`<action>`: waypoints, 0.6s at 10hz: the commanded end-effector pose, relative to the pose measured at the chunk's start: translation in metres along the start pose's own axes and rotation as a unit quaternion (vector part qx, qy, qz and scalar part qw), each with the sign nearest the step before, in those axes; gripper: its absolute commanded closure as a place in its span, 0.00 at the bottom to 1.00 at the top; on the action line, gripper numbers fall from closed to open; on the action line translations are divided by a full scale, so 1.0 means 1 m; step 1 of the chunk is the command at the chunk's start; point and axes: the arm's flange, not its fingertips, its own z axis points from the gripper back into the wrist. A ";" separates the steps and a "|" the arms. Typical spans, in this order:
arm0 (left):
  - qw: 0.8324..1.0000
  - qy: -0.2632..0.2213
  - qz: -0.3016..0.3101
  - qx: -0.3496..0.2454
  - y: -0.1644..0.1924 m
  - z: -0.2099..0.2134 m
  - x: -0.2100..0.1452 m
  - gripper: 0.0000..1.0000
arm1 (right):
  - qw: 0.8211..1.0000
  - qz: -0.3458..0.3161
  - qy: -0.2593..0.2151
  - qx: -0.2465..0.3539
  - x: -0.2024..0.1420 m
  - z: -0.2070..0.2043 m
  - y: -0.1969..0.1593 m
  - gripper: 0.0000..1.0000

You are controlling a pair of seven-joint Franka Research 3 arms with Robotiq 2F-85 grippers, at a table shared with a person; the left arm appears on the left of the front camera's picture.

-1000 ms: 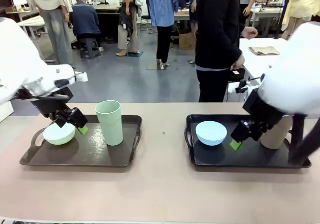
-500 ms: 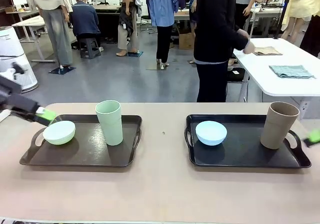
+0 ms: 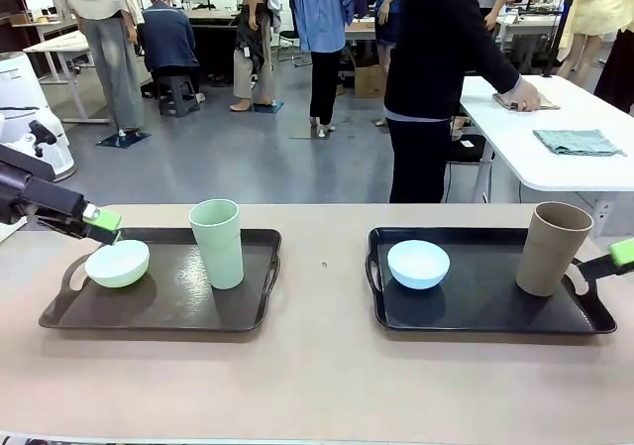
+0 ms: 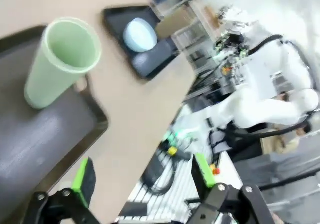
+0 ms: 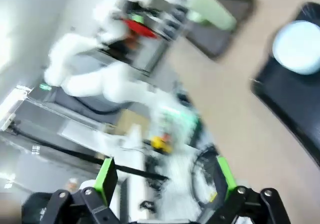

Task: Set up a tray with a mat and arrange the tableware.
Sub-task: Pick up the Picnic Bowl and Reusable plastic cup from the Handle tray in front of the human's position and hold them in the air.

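l gripper [image 4: 142, 174] is open w/ nothing betw its green pads, up by the far left corner of the l tray [image 3: 158, 306], near but not touching the pale green bowl [image 3: 117, 263]; the pale green cup [image 3: 217, 242] stands upright on the same tray, right of the bowl. r gripper [image 5: 165, 174] is open & empty too, at the right edge of the front view just off the r tray [image 3: 475, 311]. that tray holds the pale blue bowl [image 3: 418, 264] at its left end & the brown cup [image 3: 549, 249] upright at its right end.
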 end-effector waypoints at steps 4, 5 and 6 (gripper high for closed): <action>0.998 -0.037 0.013 -0.050 0.009 -0.003 -0.003 0.00 | 0.992 -0.067 -0.055 0.095 -0.015 0.017 -0.028 0.00; 0.998 -0.037 0.013 -0.050 0.009 -0.003 -0.003 0.00 | 0.992 -0.067 -0.055 0.095 -0.015 0.017 -0.028 0.00; 0.998 -0.037 0.013 -0.050 0.009 -0.003 -0.003 0.00 | 0.992 -0.067 -0.055 0.095 -0.015 0.017 -0.028 0.00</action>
